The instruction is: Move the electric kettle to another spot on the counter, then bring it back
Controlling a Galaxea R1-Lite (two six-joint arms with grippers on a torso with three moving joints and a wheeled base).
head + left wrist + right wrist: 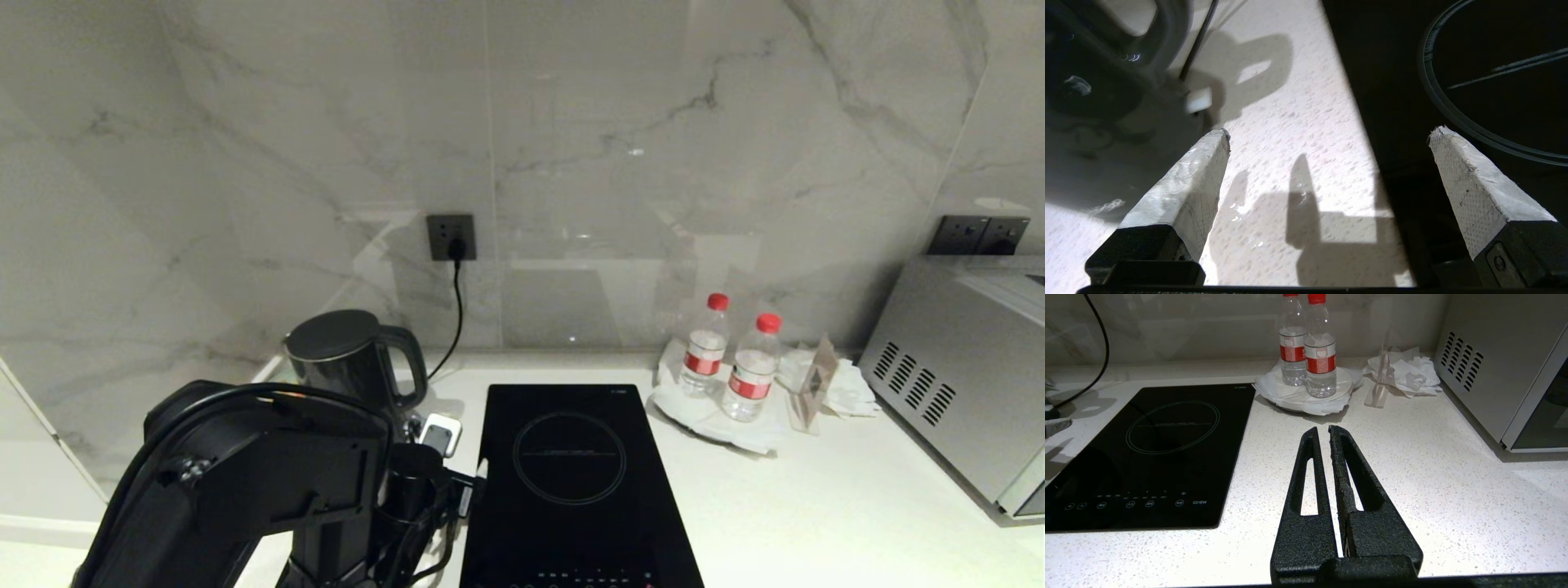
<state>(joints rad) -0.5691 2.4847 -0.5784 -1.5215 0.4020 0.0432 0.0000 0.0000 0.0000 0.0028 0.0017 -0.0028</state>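
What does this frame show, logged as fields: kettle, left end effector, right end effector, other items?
kettle: electric kettle upright at the counter's back left, beside the induction hob
left end effector: open, empty, over the counter near the kettle
right end effector: shut, empty, parked above the counter
other items: two water bottles, microwave

The left arm (pixel 245 482) reaches forward, bent. Its hand (pixel 1327 134) gapes wide, empty. The right hand (pixel 1323 435) is closed, empty.
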